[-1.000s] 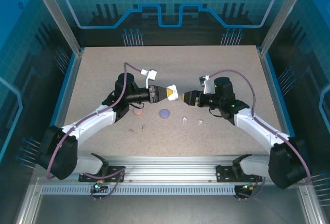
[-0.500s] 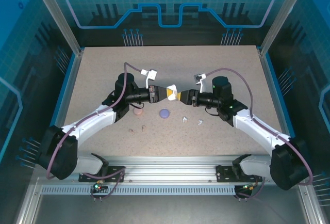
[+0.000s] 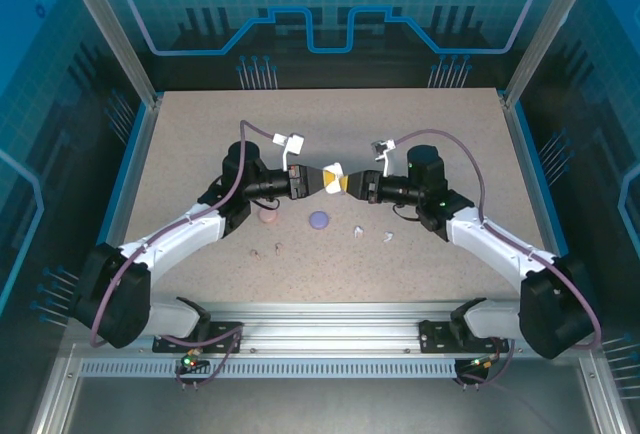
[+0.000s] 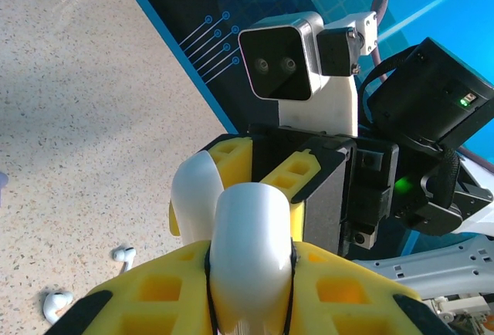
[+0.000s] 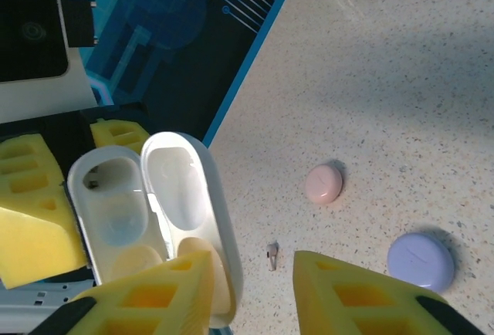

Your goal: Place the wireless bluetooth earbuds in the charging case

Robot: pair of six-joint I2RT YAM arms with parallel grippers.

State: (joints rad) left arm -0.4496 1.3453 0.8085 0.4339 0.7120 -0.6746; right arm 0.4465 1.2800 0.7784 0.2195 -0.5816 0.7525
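My left gripper (image 3: 326,178) is shut on an open white charging case (image 4: 251,250), held above the table's middle with its lid (image 4: 197,196) flipped up. My right gripper (image 3: 350,184) faces it from the right, its fingers right at the case. In the right wrist view the case (image 5: 116,204) shows its hollow wells, and the lid (image 5: 181,196) lies against my right gripper's (image 5: 251,296) left finger, the jaws still apart. Two white earbuds (image 3: 357,232) (image 3: 388,237) lie on the table below. Two darker earbuds (image 3: 255,252) (image 3: 277,247) lie front left.
A shut pink case (image 3: 267,217) and a shut purple case (image 3: 319,220) rest on the speckled table (image 3: 200,134) under the grippers. Blue walls ring the table. The back half of the table is bare.
My right gripper has moved left up to the white case and its jaws have narrowed. The left arm and the case have stayed put.
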